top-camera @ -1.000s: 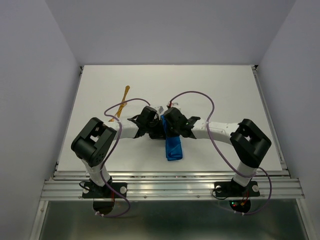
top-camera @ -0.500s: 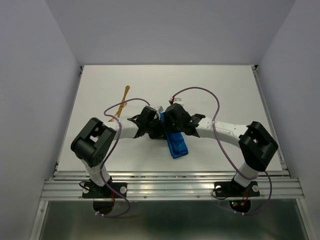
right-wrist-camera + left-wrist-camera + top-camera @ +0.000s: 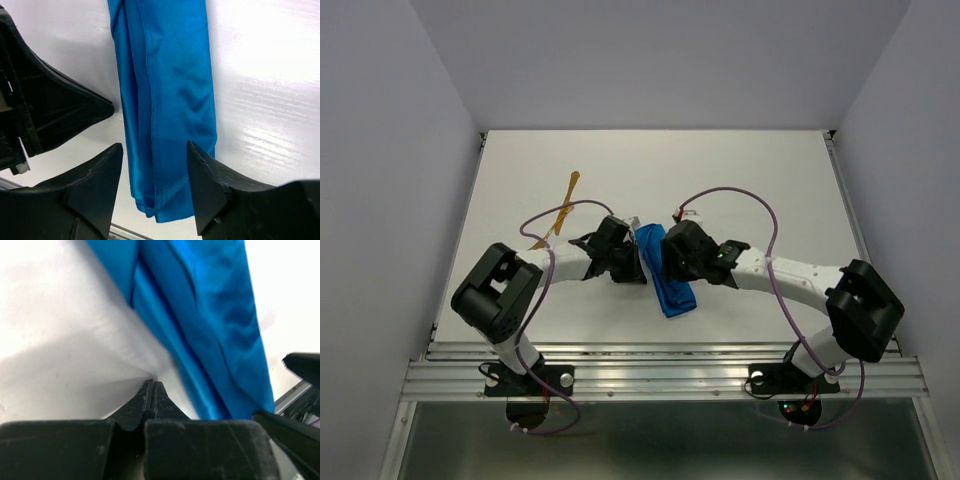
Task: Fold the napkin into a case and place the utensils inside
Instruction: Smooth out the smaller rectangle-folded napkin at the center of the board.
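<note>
Lying just below the middle of the top view, the bright blue napkin (image 3: 672, 290) is folded into a narrow strip that slants down toward the lower right. In the right wrist view the strip (image 3: 170, 90) runs from the top edge down to the bottom, its hemmed end (slightly creased) showing between the fingers. The right gripper (image 3: 155, 147) stands wide apart, one finger on each side of the cloth, gripping nothing; from above it (image 3: 665, 264) sits over the upper half of the strip. The left gripper (image 3: 152, 386) is pinched together with nothing visible between its tips, which rest low over the white table (image 3: 770, 180) just beside the cloth's (image 3: 200, 325) left edge; from above it (image 3: 632, 262) is close against the strip's left side. The golden-orange utensils (image 3: 570, 192) lie well apart from the napkin, in the upper left of the table, one partly crossed by the left arm's purple cable (image 3: 545, 215).
</note>
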Robot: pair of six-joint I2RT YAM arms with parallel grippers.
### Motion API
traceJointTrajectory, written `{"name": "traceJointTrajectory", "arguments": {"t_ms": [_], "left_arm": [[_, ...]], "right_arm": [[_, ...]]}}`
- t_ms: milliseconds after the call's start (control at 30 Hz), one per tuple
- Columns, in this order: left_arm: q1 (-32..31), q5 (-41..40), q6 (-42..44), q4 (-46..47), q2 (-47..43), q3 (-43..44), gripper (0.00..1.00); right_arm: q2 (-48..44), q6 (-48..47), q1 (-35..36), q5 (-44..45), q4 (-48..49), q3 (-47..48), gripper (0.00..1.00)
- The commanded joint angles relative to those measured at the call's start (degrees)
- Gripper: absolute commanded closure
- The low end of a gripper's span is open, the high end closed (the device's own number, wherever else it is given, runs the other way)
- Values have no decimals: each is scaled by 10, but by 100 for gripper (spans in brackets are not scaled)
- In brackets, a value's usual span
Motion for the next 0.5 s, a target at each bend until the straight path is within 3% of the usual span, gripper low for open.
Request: {"name": "traceJointTrajectory", "arguments": {"t_ms": [0,233,467], "left_arm": [[-1,6,4,-21,-55,-27,100],[-4,65,-27,37,-80,-57,100],[-4,88,-37,66,-62,-54,100]], "right_arm": [[-16,-38,13,-29,-21,3,40],[-10,-113,42,-12,-59,22,48],[20,-129,61,11,-69,24,49]]}}
